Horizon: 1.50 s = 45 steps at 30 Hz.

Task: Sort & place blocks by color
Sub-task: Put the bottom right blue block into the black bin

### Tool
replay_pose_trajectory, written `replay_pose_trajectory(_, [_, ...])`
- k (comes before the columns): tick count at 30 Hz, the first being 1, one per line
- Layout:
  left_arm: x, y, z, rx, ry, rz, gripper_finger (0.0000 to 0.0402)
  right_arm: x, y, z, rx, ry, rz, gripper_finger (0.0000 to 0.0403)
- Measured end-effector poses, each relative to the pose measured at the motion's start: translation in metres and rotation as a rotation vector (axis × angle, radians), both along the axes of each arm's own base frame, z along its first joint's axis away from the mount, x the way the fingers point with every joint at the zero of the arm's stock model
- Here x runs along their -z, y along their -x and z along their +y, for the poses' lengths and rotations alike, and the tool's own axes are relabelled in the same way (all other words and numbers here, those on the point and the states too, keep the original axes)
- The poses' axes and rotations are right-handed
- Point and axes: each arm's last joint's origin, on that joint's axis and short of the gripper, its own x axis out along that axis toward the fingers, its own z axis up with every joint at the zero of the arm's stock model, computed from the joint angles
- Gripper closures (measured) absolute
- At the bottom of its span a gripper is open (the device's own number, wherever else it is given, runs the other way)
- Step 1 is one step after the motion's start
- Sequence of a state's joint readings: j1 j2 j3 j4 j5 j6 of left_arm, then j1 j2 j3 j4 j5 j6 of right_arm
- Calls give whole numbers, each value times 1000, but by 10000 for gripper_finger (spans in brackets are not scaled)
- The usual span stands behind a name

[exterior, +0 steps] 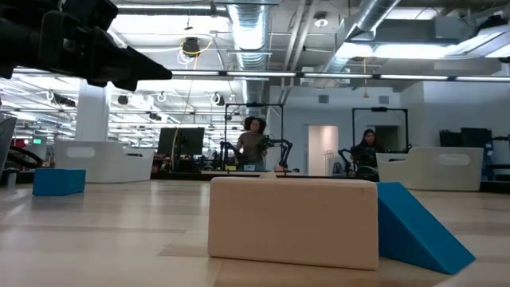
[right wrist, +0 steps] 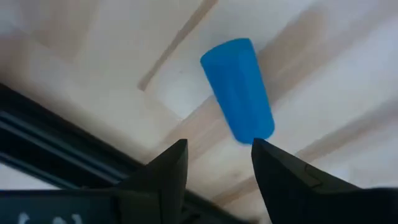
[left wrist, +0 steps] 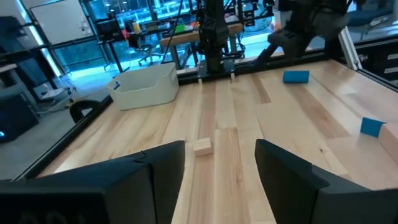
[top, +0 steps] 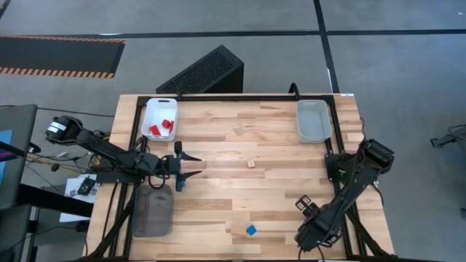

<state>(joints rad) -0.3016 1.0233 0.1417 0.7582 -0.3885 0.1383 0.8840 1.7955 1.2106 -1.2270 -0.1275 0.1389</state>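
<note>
A blue cylinder (right wrist: 237,90) lies on its side on the wooden table, close to the table's dark edge rail. My right gripper (right wrist: 214,167) is open above it, pointing down, with its fingertips over the cylinder's near end and nothing between them. In the high view the right arm (top: 342,193) covers the cylinder. My left gripper (top: 195,165) is open at the table's left and points level toward the right. A small wooden block (left wrist: 202,147) lies ahead of it. A blue block (top: 251,230) rests near the front edge. Red blocks (top: 160,129) lie in the white tray (top: 162,106).
A clear tray (top: 313,136) stands at the far right and a grey tray (top: 153,212) at the near left. Another wooden block (top: 239,129) lies farther back. In the low view a wooden block (exterior: 293,222) and a blue wedge (exterior: 418,231) sit close to the camera.
</note>
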Motion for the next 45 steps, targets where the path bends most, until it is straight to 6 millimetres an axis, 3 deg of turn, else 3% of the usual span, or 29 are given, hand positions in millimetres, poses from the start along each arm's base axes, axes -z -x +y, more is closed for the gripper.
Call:
replay_pose_trajectory(6, [0, 0, 0, 0, -1, 4, 214, 26, -4, 0, -84, 147, 23, 167])
replay_pose_trajectory(17, [1, 0, 0, 0, -3, 13, 214, 46, -14, 9, -54, 92, -1, 145])
replay_pose_trajectory(21, [1, 0, 0, -1, 4, 14, 214, 45, -15, 10, -45, 91, -9, 177])
replay_pose_trajectory(28, [2, 0, 0, -2, 4, 19, 214, 44, -16, 10, -38, 80, -9, 292])
replay_pose_trajectory(36, [2, 0, 0, -2, 5, 19, 214, 43, -41, 4, 143, 36, -115, 293])
replay_pose_trajectory(45, [2, 2, -8, 52, -37, 25, 214, 42, -69, 5, 199, 56, -458, 279])
